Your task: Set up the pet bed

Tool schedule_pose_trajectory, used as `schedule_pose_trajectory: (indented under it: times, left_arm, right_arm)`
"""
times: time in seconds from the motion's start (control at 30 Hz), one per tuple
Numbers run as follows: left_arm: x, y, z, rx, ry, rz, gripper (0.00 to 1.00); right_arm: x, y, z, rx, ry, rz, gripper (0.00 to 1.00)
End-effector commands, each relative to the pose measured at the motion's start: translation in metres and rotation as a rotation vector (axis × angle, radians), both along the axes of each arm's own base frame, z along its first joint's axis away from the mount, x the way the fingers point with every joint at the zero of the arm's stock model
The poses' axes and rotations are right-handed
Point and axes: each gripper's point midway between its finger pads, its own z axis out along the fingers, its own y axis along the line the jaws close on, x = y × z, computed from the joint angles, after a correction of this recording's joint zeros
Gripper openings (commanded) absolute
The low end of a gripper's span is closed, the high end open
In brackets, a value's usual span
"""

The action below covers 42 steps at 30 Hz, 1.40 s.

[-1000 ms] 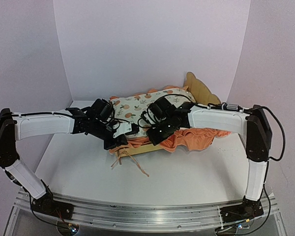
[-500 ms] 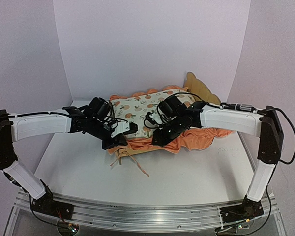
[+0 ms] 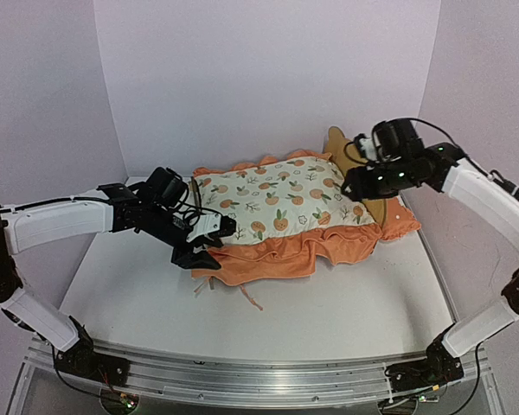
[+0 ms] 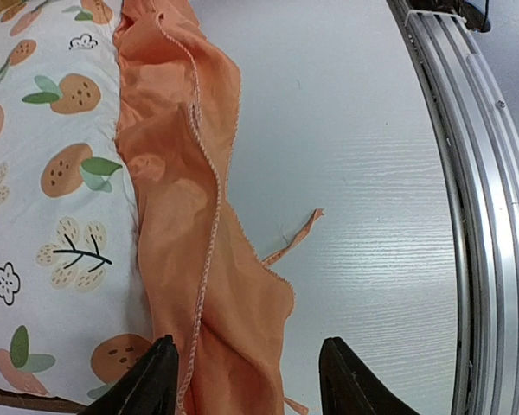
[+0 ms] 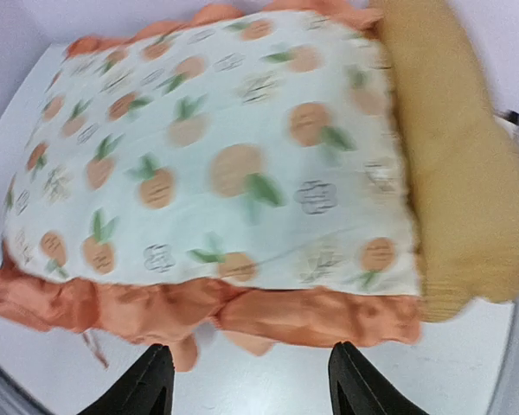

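We see the pet bed point(image 3: 338, 145) at the back of the white table point(image 3: 329, 307), toward the right. Its light plywood headboard shows, with rounded, scalloped ears rising behind the bedding. Most of the rest of the frame is covered.

A plump, quilted-looking mattress pad point(image 3: 277, 201) lies across it. Its top is white cloth printed with orange fruits, green leaves and small line-drawn flowers. A soft, crumpled orange ruffle with a fine stitched edge runs along the front and back and spills over the near side onto the table. Thin orange ties point(image 3: 242, 296) trail from the ruffle's left corner across the faintly wood-grained tabletop.

The left gripper point(image 3: 209, 245) sits low at the pad's near left corner. Its two black fingers stand well apart, with a fold of ruffle lying loose between them, and nothing is pinched.

The right gripper point(image 3: 353, 184) hangs above the head end of the pad, just in front of the headboard. Its jaws are spread wide and hold nothing. It does not touch the pad.
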Motion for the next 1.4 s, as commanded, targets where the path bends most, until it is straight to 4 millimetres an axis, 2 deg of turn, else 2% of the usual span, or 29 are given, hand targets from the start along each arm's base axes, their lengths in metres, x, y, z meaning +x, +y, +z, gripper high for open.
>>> schedule_pose_trajectory:
  times: [0.0, 0.07, 0.17, 0.37, 0.5, 0.57, 0.67, 0.73, 0.9, 1.03, 1.2, 1.37]
  left_arm:
    - [-0.003, -0.011, 0.044, -0.146, -0.030, -0.015, 0.58]
    - [-0.001, -0.013, 0.048, -0.171, -0.028, 0.001, 0.59]
    - [0.002, -0.016, 0.052, -0.199, -0.019, 0.025, 0.60]
    - [0.000, -0.017, 0.057, -0.240, -0.008, 0.039, 0.61]
    - [-0.002, -0.017, 0.061, -0.261, -0.007, 0.044, 0.61]
    - [-0.004, -0.017, 0.064, -0.276, 0.002, 0.048, 0.61]
    - [-0.007, -0.017, 0.068, -0.296, 0.023, 0.048, 0.61]
    - [-0.008, -0.017, 0.071, -0.315, 0.031, 0.057, 0.61]
    - [-0.011, -0.021, 0.079, -0.379, 0.044, 0.063, 0.61]
    - [-0.013, -0.023, 0.075, -0.395, 0.037, 0.071, 0.61]
    - [-0.009, -0.024, 0.068, -0.416, 0.058, 0.132, 0.63]
    - [-0.010, -0.036, 0.061, -0.416, 0.046, 0.124, 0.68]
  right_arm:
    - [0.019, -0.096, 0.002, -0.061, 0.005, -0.267, 0.64]
    - [0.032, -0.117, 0.003, -0.044, 0.017, -0.291, 0.65]
    - [0.055, -0.133, -0.002, -0.003, 0.044, -0.285, 0.66]
    - [0.091, -0.122, -0.009, 0.031, 0.065, -0.189, 0.60]
    - [0.099, -0.121, -0.025, -0.020, 0.079, -0.138, 0.40]
    - [0.094, -0.114, -0.036, -0.020, 0.102, -0.083, 0.28]
    - [0.075, -0.098, -0.040, -0.004, 0.118, -0.007, 0.21]
    - [0.061, -0.089, -0.039, -0.024, 0.110, 0.022, 0.21]
    - [0.033, -0.051, -0.036, -0.072, 0.087, 0.106, 0.20]
    - [0.015, -0.020, -0.030, -0.043, 0.089, 0.087, 0.24]
    - [-0.015, 0.028, -0.031, 0.007, 0.102, 0.089, 0.28]
    - [-0.044, 0.069, -0.033, 0.046, 0.125, 0.143, 0.31]
